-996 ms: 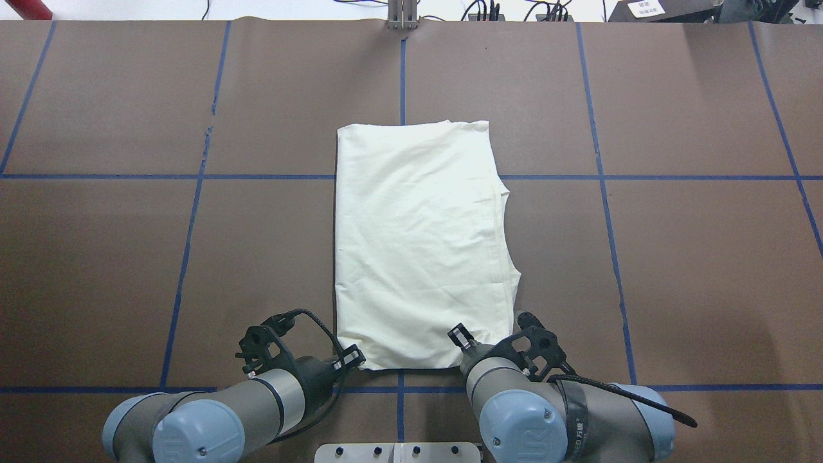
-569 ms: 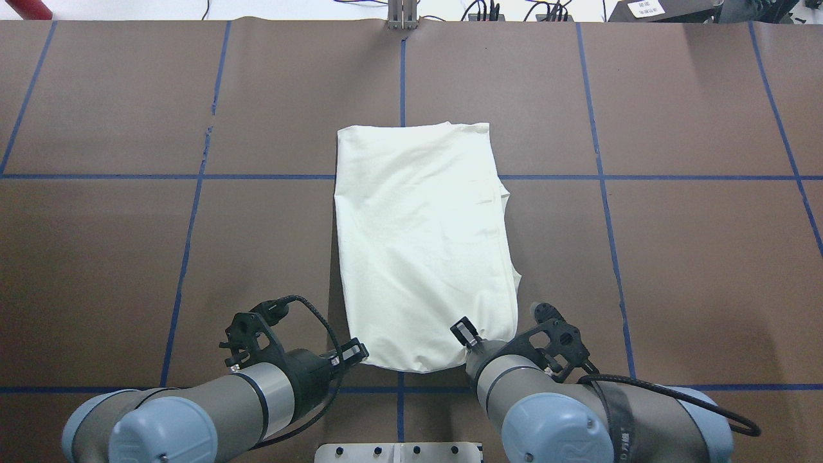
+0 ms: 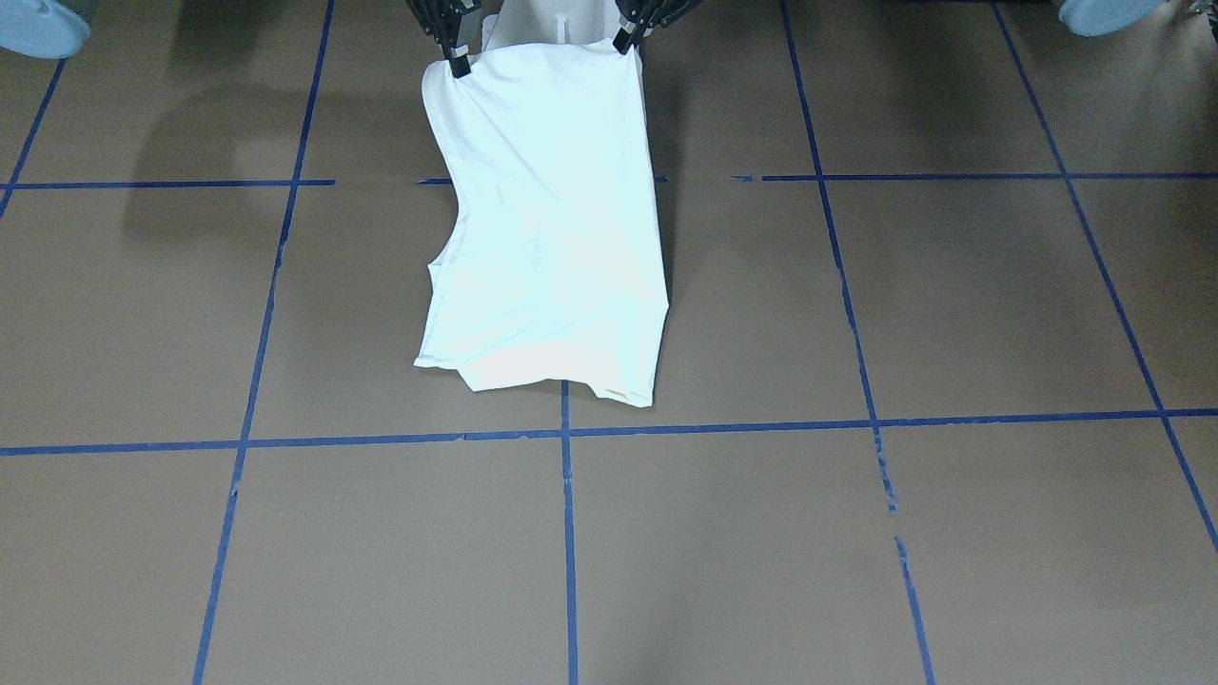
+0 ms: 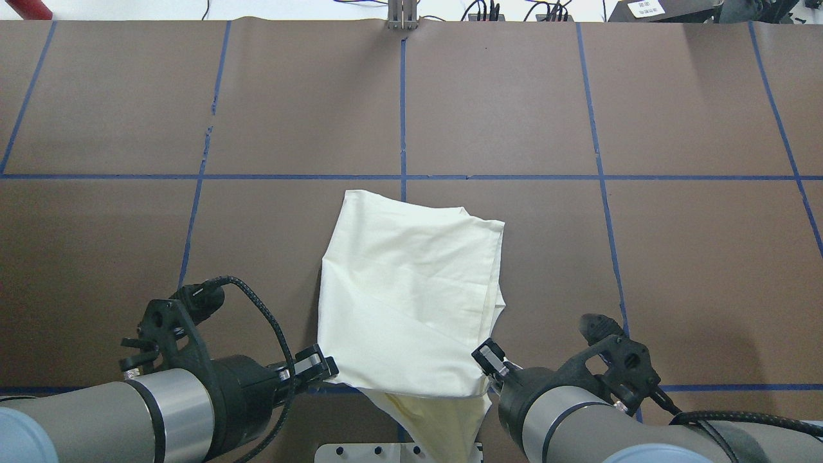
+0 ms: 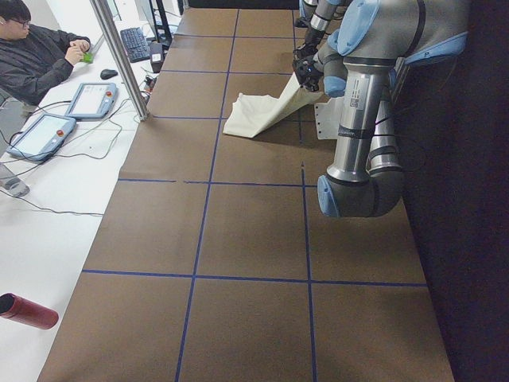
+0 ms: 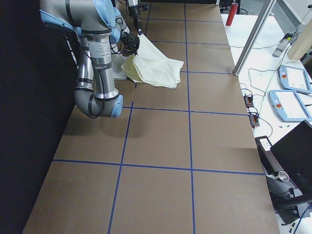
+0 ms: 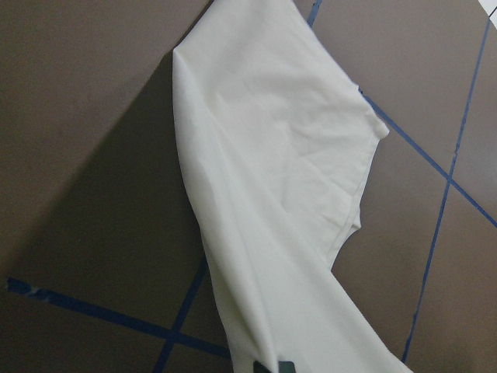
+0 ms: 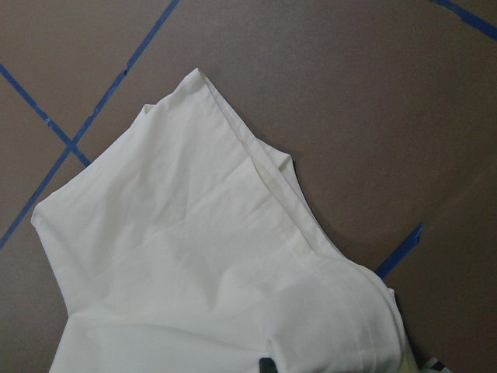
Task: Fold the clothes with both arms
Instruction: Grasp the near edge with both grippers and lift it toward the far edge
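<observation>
1. Cream-white T-shirt (image 4: pixel 411 289), plain side up, close to the robot-side edge of the table (image 4: pixel 675 257), about midway along that edge. Far hem flat on the brown surface, near edge raised off it, cloth sloping down between the two.
2. At the shirt's near left corner, left gripper (image 4: pixel 316 365), fingers pinched tight on the cloth. Behind it, left arm (image 4: pixel 128 411), in from the robot-side edge.
3. At the near right corner, right gripper (image 4: pixel 490 359), fingers likewise clamped on the cloth. Behind it, right arm (image 4: pixel 578 418).
4. Below the held edge, between the two grippers, a loose fold of the shirt hanging down and covering part of the white base plate (image 4: pixel 360 453) at the robot-side edge.
5. Across the whole table, blue tape lines (image 4: pixel 403 96) in a grid, one crossing partly hidden under the shirt.
6. In both side views, the near arm's upright column large in front, the grippers small behind it, finger detail too small to read there.
7. Beyond the operator-side edge, well apart from the shirt: a white bench with a seated person (image 5: pixel 36 56), two handheld pendants (image 5: pixel 91 99), a keyboard (image 5: pixel 134 44), a metal post (image 5: pixel 119 60) and a red cylinder (image 5: pixel 28 310).
</observation>
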`<state>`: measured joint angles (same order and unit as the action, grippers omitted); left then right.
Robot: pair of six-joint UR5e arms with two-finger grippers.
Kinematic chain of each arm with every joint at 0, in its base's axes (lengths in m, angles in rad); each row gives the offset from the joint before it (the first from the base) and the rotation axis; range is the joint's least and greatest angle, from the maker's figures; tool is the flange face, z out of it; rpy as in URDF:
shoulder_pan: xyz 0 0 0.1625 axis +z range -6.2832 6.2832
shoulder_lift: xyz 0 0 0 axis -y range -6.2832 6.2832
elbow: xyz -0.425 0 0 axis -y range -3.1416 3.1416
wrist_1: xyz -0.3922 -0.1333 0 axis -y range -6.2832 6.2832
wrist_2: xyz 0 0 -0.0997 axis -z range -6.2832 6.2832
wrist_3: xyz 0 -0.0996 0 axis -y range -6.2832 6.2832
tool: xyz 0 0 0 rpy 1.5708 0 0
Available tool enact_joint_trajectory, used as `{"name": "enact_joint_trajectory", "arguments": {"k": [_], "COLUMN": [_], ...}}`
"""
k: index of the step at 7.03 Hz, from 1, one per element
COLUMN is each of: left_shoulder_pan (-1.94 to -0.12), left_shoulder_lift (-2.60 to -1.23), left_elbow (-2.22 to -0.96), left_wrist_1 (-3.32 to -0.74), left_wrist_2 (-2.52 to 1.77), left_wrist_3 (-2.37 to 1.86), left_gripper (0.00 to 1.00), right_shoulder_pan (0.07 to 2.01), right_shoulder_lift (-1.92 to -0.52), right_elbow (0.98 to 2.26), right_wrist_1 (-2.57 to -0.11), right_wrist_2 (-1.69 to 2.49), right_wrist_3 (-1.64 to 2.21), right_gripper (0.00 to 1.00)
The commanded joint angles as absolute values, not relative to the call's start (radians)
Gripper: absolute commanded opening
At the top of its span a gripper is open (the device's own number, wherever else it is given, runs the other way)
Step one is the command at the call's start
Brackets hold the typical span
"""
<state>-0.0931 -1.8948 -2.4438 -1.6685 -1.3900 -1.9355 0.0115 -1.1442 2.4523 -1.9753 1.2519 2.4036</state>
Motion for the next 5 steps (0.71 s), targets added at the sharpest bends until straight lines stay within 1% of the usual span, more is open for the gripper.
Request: {"name": "enact_joint_trajectory", "arguments": {"k": [1, 3, 5], "left_shoulder_pan": [-0.156, -0.280, -0.359], "left_shoulder_lift": [-1.946, -2.026, -2.078], "left_elbow": [-2.397, -2.251, -2.127], "left_wrist_1": [-1.624, -1.623, -1.631], "left_wrist_2": [-1.416, -1.428, -1.479], "left_wrist_3": [-1.867, -1.762, -1.700], "left_gripper": [0.00, 0.00, 0.00], "right_shoulder_pan": [0.050, 0.142, 0.233], "right_shoulder_lift": [-1.105, -1.031, -1.016], "right_elbow": [2.368, 2.254, 2.066], "right_wrist_1": [-1.977, -1.973, -1.800], "right_wrist_2": [1.252, 1.255, 1.303], "right_wrist_3": [2.360, 2.301, 2.260], "right_gripper": [0.00, 0.00, 0.00]}}
